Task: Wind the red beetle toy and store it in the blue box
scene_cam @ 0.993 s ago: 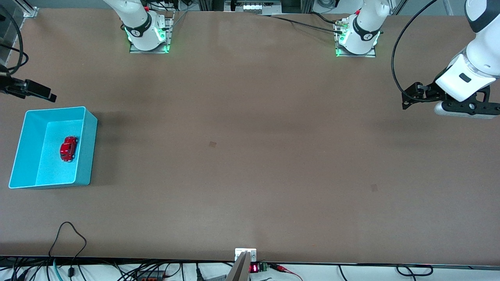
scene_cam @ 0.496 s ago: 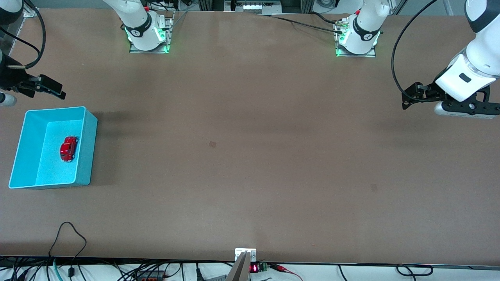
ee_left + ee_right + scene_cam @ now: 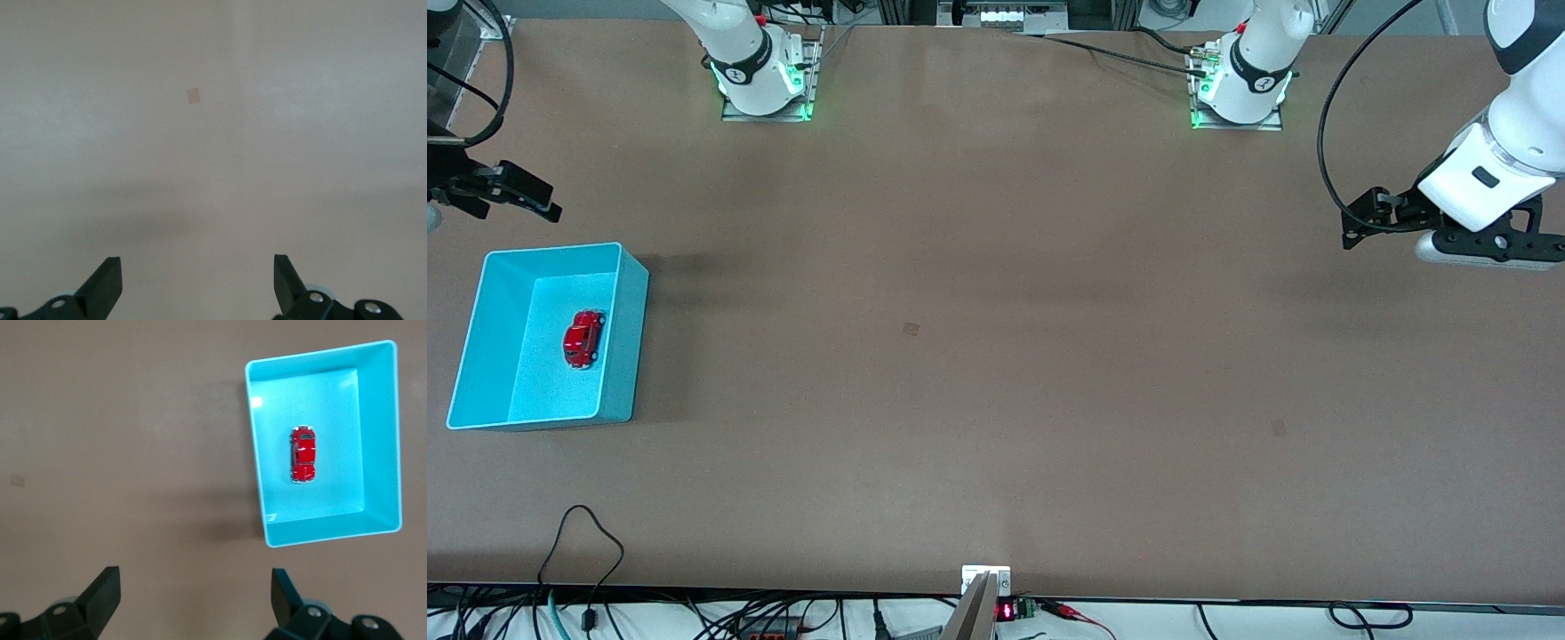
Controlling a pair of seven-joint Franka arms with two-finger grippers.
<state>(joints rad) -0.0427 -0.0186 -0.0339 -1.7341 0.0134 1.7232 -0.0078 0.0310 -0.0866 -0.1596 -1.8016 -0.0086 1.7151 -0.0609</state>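
Note:
The red beetle toy (image 3: 583,339) (image 3: 302,455) lies on the speckled floor of the blue box (image 3: 633,347) (image 3: 381,440), which stands at the right arm's end of the table. My right gripper (image 3: 193,587) hangs open and empty over bare table just beside the box; in the front view its black fingers show at the picture's edge. My left gripper (image 3: 1489,249) (image 3: 197,273) waits open and empty, high over the left arm's end of the table, with only bare tabletop under it.
Two small tape patches (image 3: 911,329) (image 3: 1279,428) mark the brown tabletop. The arm bases (image 3: 765,80) (image 3: 1240,89) stand along the table's edge farthest from the front camera. Cables (image 3: 587,533) trail over the edge nearest to it.
The right wrist swung a little toward the table's middle and back again above the box's end. The toy, the box and the left arm have not moved.

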